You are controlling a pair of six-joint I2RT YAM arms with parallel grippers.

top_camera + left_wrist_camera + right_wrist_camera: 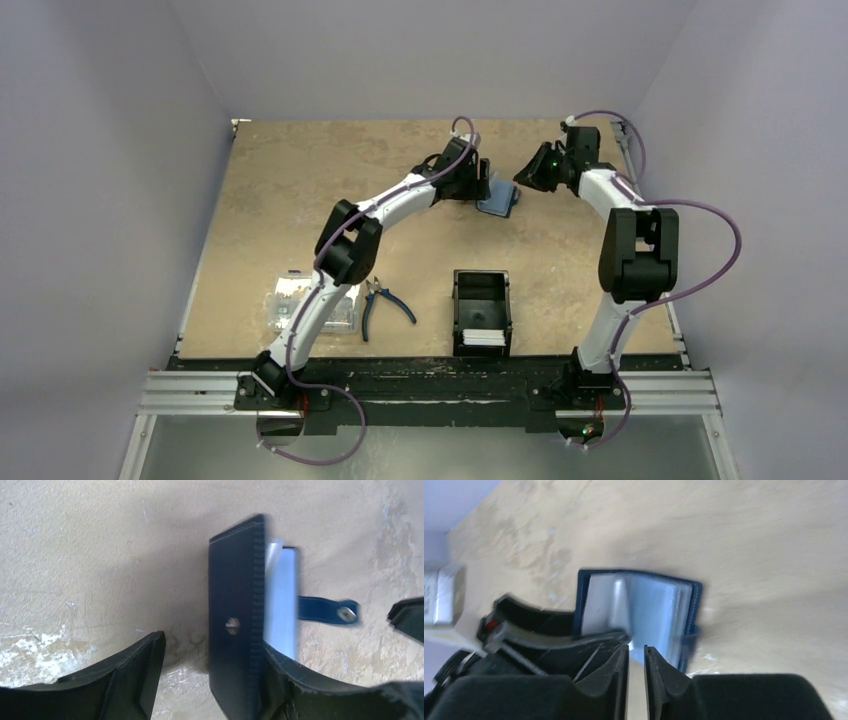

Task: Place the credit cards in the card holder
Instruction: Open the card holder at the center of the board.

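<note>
The navy card holder (497, 203) lies open at the far middle of the table, between both grippers. In the left wrist view its cover (235, 605) stands on edge against my right-hand finger, while the other finger (142, 665) is clear of it. My left gripper (212, 647) is open around that cover. Pale sleeves or a card (282, 600) show inside, and the snap strap (327, 610) sticks out. My right gripper (636, 650) hovers just before the open holder (659, 605), its jaws a narrow slit apart with nothing between them. White credit cards (485, 337) lie in the black tray.
The black open-topped tray (482, 290) stands at the near middle. Blue-handled pliers (380, 300) lie left of it, and a clear plastic box (300, 305) sits beside the left arm. Walls close in the table on the left, right and far sides.
</note>
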